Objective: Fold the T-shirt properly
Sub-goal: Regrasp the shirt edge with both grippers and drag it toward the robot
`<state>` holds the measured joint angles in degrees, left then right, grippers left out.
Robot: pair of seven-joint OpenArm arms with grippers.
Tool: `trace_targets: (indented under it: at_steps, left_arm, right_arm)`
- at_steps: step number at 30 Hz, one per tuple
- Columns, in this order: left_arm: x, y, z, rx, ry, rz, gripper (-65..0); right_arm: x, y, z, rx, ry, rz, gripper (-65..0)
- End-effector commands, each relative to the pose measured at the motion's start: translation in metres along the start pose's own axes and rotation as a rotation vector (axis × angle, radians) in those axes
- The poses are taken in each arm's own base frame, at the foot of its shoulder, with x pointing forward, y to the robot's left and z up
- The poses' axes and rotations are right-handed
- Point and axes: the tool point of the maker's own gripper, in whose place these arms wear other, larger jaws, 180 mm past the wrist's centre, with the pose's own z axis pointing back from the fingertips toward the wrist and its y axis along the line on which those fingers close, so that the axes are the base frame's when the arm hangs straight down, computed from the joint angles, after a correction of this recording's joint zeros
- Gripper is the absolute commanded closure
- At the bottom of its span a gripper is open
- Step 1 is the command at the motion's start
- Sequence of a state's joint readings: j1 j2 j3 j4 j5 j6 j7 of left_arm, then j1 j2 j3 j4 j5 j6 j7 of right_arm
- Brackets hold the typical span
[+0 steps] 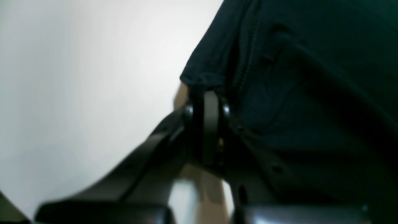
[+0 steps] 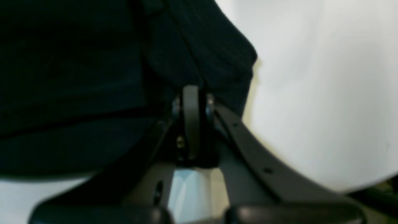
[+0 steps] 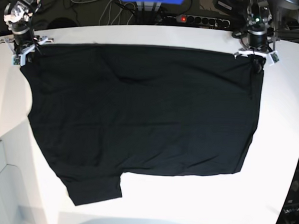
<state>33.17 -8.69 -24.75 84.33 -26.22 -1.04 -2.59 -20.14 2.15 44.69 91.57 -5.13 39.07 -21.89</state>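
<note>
T-shirt [image 3: 139,111]: black cloth, spread wide over most of the table, from 10 o'clock to 2 o'clock along its far edge and down toward 7 o'clock, where one short sleeve sticks out. No print and no tag can be seen on the face that shows.

Table [image 3: 200,205]: white, smooth and matte, with a rounded outline. Bare parts show at 5 o'clock and along the rim at 9 o'clock.

Cloth surface: soft knit, mostly flat, with shallow wrinkles near the centre. The far edge is pulled into a nearly straight line between the two arms. The near edge is uneven and steps down to the sleeve.

Left gripper [image 1: 211,93]: at 2 o'clock in the base view. Its jaws are clenched on a far corner of the shirt; the wrist view shows a stitched hem bunched just above the tips.

Right gripper [image 2: 191,88]: at 10 o'clock in the base view. It is also clamped tight on the other far corner, with folded dark fabric gathered over the tips.

Step in hand: I judge that both corners are grasped and the far edge is stretched, to lay the shirt flat.

Next move: probably both arms must pull the far edge a little further back together, keeping equal tension so that the cloth lands without creases, and then let go.

Risk: thin fabric may slip from a pinch that holds only the hem.
</note>
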Motion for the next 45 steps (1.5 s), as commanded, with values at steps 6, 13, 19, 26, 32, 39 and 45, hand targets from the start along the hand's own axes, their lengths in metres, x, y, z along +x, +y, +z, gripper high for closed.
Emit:
trace_targets:
  at_steps: [6,13,19,26,32,39,45]
  left_arm:
    - [-0.023,0.014,0.017,0.027,0.086,-0.023,-0.1]
    - [-0.024,0.014,0.036,0.012,0.101,-0.048,-0.1]
    - [-0.028,0.015,0.047,0.019,0.11,-0.04,-0.1]
    - [-0.028,0.016,0.049,0.02,0.113,-0.041,-0.1]
    - [-0.032,0.019,0.053,0.024,0.125,-0.05,-0.1]
    - [-0.031,0.02,0.053,0.023,0.126,-0.054,-0.1]
    - [-0.026,0.016,0.053,0.012,0.118,-0.059,-0.1]
  right_arm:
    - [-0.019,-0.023,0.012,-0.066,0.069,-0.005,0.0]
    - [-0.02,-0.023,0.012,-0.067,0.07,-0.008,0.0]
    - [-0.021,-0.023,0.012,-0.067,0.072,-0.009,0.0]
    - [-0.023,-0.025,0.013,-0.07,0.076,-0.008,0.0]
    - [-0.024,-0.027,0.015,-0.073,0.079,-0.004,0.0]
    - [-0.018,-0.026,0.024,-0.083,0.065,0.021,0.0]
    - [-0.014,-0.023,0.026,-0.087,0.052,0.02,0.0]
